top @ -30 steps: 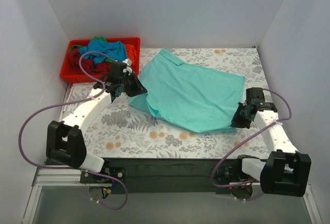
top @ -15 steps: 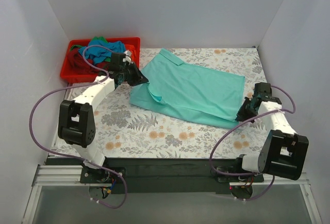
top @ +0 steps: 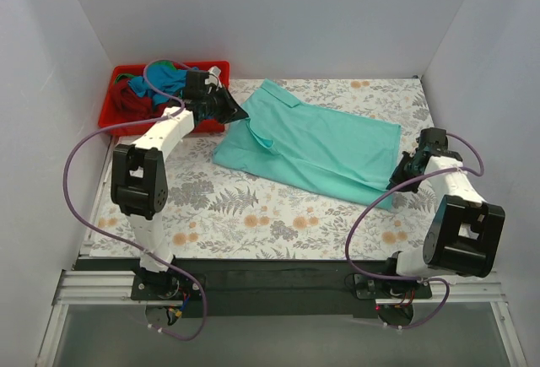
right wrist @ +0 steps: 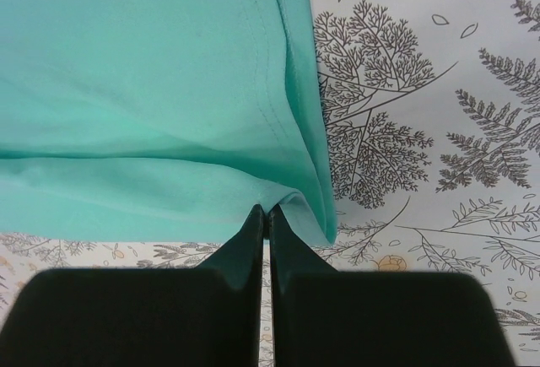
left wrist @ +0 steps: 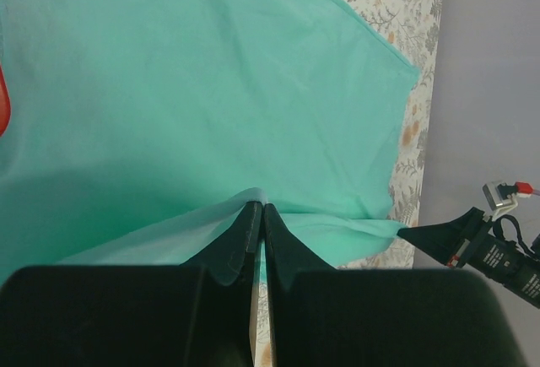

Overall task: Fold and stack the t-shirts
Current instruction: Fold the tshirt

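Mint-teal t-shirt (top: 321, 152) stretches between two grips: left claw (top: 239, 115) clamped on one edge, right claw (top: 396, 181) clamped on the opposite hem.

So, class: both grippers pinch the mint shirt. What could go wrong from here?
1. The left gripper and right gripper each hold only a thin edge of the shirt; it may slip out.
2. The left gripper sits beside the bin; its cable might snag the shirts piled there.
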You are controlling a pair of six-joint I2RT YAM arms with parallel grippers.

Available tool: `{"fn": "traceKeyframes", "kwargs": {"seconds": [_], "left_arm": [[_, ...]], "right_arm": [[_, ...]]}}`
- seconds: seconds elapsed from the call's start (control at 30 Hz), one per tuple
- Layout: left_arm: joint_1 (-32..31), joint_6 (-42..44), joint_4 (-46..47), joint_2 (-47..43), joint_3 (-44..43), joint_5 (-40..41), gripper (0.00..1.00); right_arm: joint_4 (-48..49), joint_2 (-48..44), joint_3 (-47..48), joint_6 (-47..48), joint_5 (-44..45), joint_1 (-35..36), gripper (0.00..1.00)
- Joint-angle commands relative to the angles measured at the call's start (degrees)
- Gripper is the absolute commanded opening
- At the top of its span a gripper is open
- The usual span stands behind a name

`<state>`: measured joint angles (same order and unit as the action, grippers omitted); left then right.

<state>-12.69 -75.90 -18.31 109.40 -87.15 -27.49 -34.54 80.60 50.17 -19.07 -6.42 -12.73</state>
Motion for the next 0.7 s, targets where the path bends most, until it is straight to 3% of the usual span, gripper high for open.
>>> {"fn": "traceKeyframes", "kwargs": {"seconds": [0.0, 0.37, 0.43, 0.47, 0.5, 0.53, 0.6, 0.63, 0.67], "left_arm": [[0.3, 1.9, -2.1, 1.3, -4.5, -0.7, 0.00], [0.4, 3.9, -4.4, 7.0, -10.8, 0.6, 0.00], [0.4, 3.9, -4.5, 7.9, -13.5, 0.2, 0.18], [0.4, 3.9, -4.5, 8.5, -14.4, -0.3, 0.43], [0.3, 4.0, -4.6, 8.5, -15.1, -0.5, 0.54], [0.3, 4.1, -4.8, 8.5, -16.2, -0.6, 0.60], [-0.1, 4.8, -5.1, 7.4, -16.1, 0.6, 0.70], [-0.7, 5.8, -5.2, 6.8, -15.0, 1.4, 0.72], [-0.9, 6.3, -5.2, 5.0, -13.8, 2.1, 0.72]], "right_arm": [[1.2, 0.9, 2.8, 1.0, -0.8, -0.5, 0.01], [1.8, 5.5, 6.0, 0.5, -0.5, -0.5, 0.01], [1.8, 6.3, 7.5, 0.8, -1.1, -0.5, 0.01], [1.8, 6.8, 9.0, 0.8, -1.2, -0.7, 0.01], [1.5, 6.8, 9.7, 0.9, -1.3, -0.7, 0.06], [1.3, 6.7, 10.4, 0.9, -0.9, -0.8, 0.26], [0.9, 5.4, 11.5, 0.7, 0.3, -0.9, 0.38], [0.9, 4.6, 11.6, 0.7, 1.7, -0.9, 0.49], [1.0, 3.0, 11.4, 0.6, 2.3, -0.9, 0.50]]}}
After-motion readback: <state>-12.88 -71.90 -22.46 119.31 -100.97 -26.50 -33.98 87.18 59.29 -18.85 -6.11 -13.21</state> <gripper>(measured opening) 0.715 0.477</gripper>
